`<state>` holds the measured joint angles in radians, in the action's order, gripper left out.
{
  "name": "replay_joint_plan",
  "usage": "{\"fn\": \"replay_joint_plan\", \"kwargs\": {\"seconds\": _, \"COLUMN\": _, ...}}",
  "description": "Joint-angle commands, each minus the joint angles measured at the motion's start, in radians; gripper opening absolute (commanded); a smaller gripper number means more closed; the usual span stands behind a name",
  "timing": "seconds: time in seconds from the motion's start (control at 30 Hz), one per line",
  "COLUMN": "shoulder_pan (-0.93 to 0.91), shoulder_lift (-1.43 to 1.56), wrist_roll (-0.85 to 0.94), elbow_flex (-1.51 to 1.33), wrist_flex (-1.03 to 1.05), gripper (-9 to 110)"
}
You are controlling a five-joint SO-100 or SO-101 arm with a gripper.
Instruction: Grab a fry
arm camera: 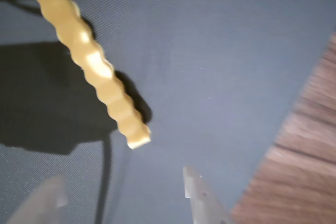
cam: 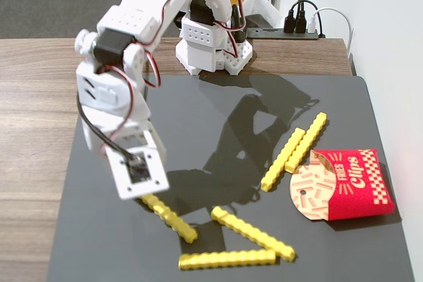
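Five yellow crinkle-cut fries lie on the black mat [cam: 218, 117]. The nearest fry [cam: 170, 216] lies at the lower left, its upper end under my wrist [cam: 137, 168]. In the wrist view this fry [arm camera: 89, 64] runs from the top left to the middle and ends just ahead of my gripper [arm camera: 123, 190]. The gripper is open and empty, with one fingertip [arm camera: 50, 198] at the lower left and the other at the lower right. It hovers above the mat and does not touch the fry. In the fixed view the fingers are hidden under the wrist.
Two more fries [cam: 251, 232] [cam: 227, 259] lie at the front, and two [cam: 282, 158] [cam: 307, 142] lie side by side at the right. A red "Fries Clips" carton [cam: 344, 184] lies on its side beyond them. The wooden table [cam: 33, 117] borders the mat [arm camera: 310, 145].
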<state>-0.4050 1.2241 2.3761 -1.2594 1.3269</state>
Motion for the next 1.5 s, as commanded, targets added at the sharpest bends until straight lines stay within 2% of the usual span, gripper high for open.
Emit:
{"fn": "replay_joint_plan", "kwargs": {"seconds": 0.0, "shoulder_pan": 0.026, "shoulder_lift": -0.005, "wrist_roll": 0.009, "elbow_flex": 0.054, "wrist_flex": 0.000, "gripper": 33}}
{"fn": "replay_joint_plan", "kwargs": {"seconds": 0.77, "shoulder_pan": 0.077, "shoulder_lift": -0.161, "wrist_roll": -0.009, "elbow_flex": 0.140, "wrist_flex": -0.011, "gripper": 31}}
{"fn": "replay_joint_plan", "kwargs": {"seconds": 1.13, "shoulder_pan": 0.078, "shoulder_lift": -0.178, "wrist_roll": -0.026, "elbow_flex": 0.140, "wrist_flex": -0.020, "gripper": 21}}
{"fn": "replay_joint_plan", "kwargs": {"seconds": 1.47, "shoulder_pan": 0.078, "shoulder_lift": -0.201, "wrist_roll": -0.044, "elbow_flex": 0.152, "wrist_flex": -0.020, "gripper": 4}}
